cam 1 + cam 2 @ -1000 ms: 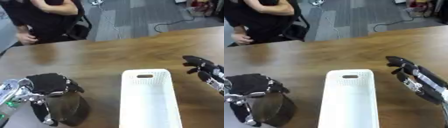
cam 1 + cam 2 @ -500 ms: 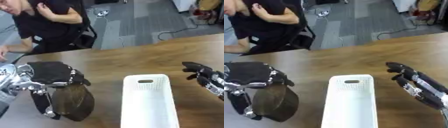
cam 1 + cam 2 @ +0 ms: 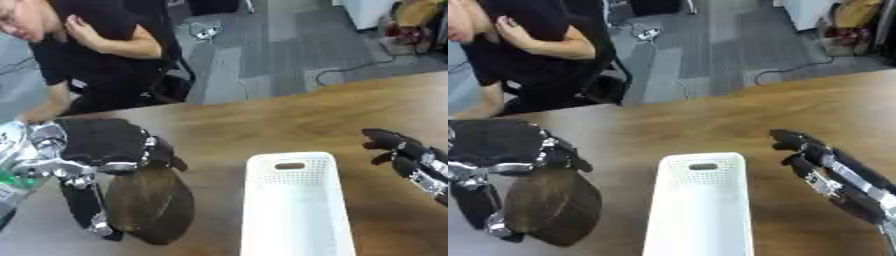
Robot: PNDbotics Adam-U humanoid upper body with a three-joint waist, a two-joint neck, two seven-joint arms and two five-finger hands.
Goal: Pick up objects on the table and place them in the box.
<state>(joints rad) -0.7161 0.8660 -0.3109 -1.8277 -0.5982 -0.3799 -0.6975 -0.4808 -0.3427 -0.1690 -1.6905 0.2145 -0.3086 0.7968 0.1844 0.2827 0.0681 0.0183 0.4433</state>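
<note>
Left eye view, lower left of the frame: the left robot hand (image 3: 101, 150) is raised over the desk (image 3: 280, 120) with its fingers and thumb curled round a dark brown, rounded object (image 3: 149, 207), which hangs below the palm and off the wooden surface; what exactly the object is I can't make out. Just right of it, at bottom centre, a long white plastic box (image 3: 297, 210) lies on the desk with its short perforated end and handle slot facing away, and its inside shows nothing but white. Off to the right edge, the right robot hand (image 3: 815, 160) hovers beside the box, not touching it, its black fingers stretched out and relaxed, holding nothing. Farther up, the brown desk runs bare to its far edge, and beyond it is grey carpet with a cable (image 3: 350, 75) lying across it.
</note>
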